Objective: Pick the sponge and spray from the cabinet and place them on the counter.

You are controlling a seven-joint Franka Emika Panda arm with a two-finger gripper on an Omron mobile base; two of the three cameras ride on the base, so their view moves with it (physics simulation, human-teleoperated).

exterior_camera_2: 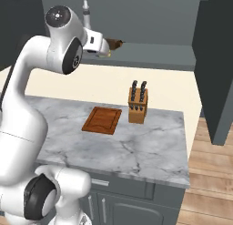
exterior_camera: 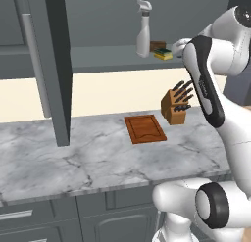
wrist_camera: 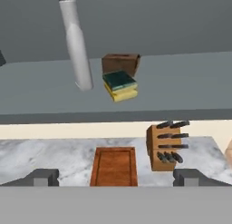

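The sponge (wrist_camera: 120, 85), yellow with a dark green top, lies on the grey inner shelf (wrist_camera: 190, 82) of the open cabinet (exterior_camera: 49, 64). Left of it stands the tall white-grey spray (wrist_camera: 77, 51), upright. From the left base view the spray (exterior_camera: 143, 30) and sponge (exterior_camera: 163, 54) sit side by side on the shelf. My gripper (wrist_camera: 116, 177) hovers in front of the shelf at sponge height, a short way off. It is open, its fingertips (wrist_camera: 43, 177) wide apart with nothing between them. The marble counter (exterior_camera: 73, 157) lies below.
A small brown box (wrist_camera: 120, 63) stands just behind the sponge. On the counter are a wooden cutting board (exterior_camera: 144, 129) and a knife block (exterior_camera: 175, 106) beside it. The open cabinet door hangs at the left, another dark door (exterior_camera_2: 218, 60) at the right.
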